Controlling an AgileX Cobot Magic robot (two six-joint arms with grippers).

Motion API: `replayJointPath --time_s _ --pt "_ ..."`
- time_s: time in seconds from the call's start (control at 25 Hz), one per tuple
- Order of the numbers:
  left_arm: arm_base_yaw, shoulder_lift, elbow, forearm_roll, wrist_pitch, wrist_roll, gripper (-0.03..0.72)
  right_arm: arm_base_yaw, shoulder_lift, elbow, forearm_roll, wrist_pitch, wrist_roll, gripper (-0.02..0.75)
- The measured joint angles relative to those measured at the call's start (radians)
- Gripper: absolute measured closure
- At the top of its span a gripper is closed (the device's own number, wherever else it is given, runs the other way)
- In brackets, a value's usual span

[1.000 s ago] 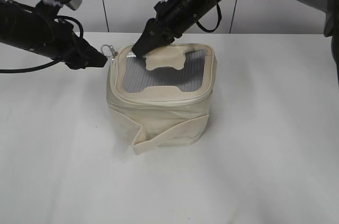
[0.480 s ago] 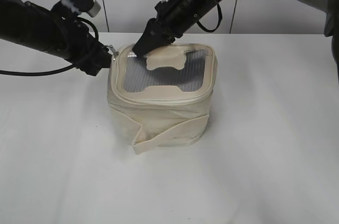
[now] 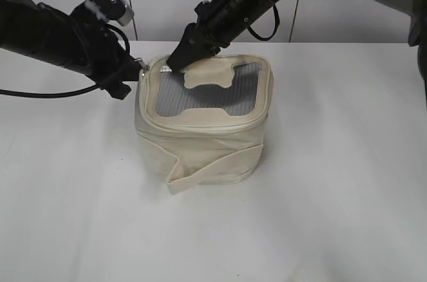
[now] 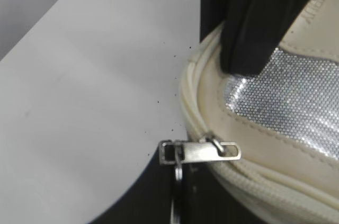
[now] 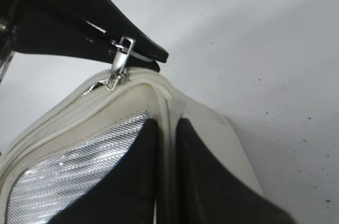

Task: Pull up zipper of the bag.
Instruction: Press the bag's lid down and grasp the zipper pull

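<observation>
1. The bag (image 3: 203, 122) is sitting upright near the middle of the white table (image 3: 333, 195), lid facing up, with its grey mesh window (image 3: 200, 95) showing.

2. The right gripper (image 3: 181, 59) is pressing down at the lid's far-left rim; in the right wrist view its two black fingers (image 5: 132, 181) are pinching a raised cream fold of the lid between them, so it is clamped on the bag and bracing it.

3. The left gripper (image 3: 125, 82) is now sitting tight against the bag's left rear corner, having shifted only slightly from a spot right by the corner a second ago (the bag itself has not shifted).

4. The zipper (image 4: 254, 173) is running round the lid rim, and its silver pull (image 4: 204, 151) is lying flat across the left gripper's black tip. Whether those jaws are actually gripping the pull I cannot tell; both dark fingers are showing beneath it, with its end between them.

5. Judging from this, the approach is finishing and the pull along the track is not yet happening.
</observation>
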Motion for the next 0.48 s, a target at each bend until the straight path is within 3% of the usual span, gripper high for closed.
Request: replayJointPath --time_s 0.12,0.36,0.48 --pt "0.000 -0.007 0.000 0.063 0.001 -0.076 0.692 0.000 0.000 0.000 0.000 0.000 0.012 0.664" --pt "0.000 -0.061 0.000 0.376 0.033 -0.416 0.692 0.000 0.000 0.000 0.000 0.000 0.057 0.673" --pt "-0.002 -0.099 0.023 0.455 0.065 -0.505 0.692 0.000 0.000 0.000 0.000 0.000 0.081 0.675"
